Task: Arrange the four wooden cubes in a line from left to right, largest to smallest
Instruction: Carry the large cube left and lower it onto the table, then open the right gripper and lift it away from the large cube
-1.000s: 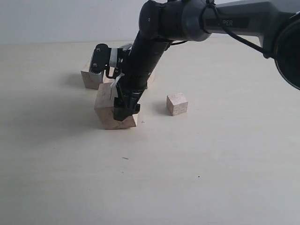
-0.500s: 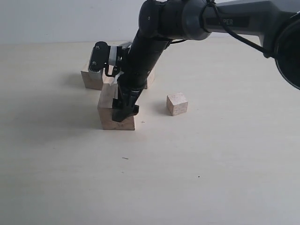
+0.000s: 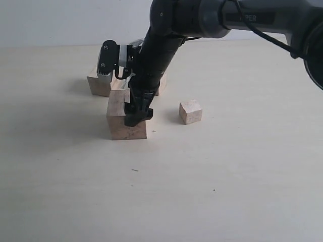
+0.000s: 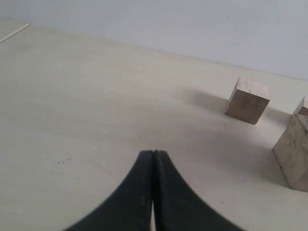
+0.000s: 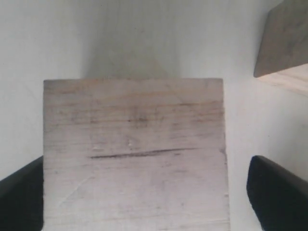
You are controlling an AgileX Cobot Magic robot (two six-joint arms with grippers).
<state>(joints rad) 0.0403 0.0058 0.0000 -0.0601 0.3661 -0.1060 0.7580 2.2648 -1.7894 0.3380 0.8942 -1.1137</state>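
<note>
Presently the largest cube (image 3: 121, 125) sits flat on the worktop (image 3: 202, 191), just in front of a rear cube (image 3: 97, 84), with the smallest cube (image 3: 190, 111) apart to its right. The right tool (image 3: 136, 115) straddles it with fingers spread, not gripping. Judged rigid, light and dry-faced, the cube should be pinched squarely on opposite side faces, centred. Only the right wrist view shows the dark crack (image 5: 142, 154) on top and the gap beside one finger. Only the left wrist view shows the left tool (image 4: 153, 154), pressed together over bare worktop.
</note>
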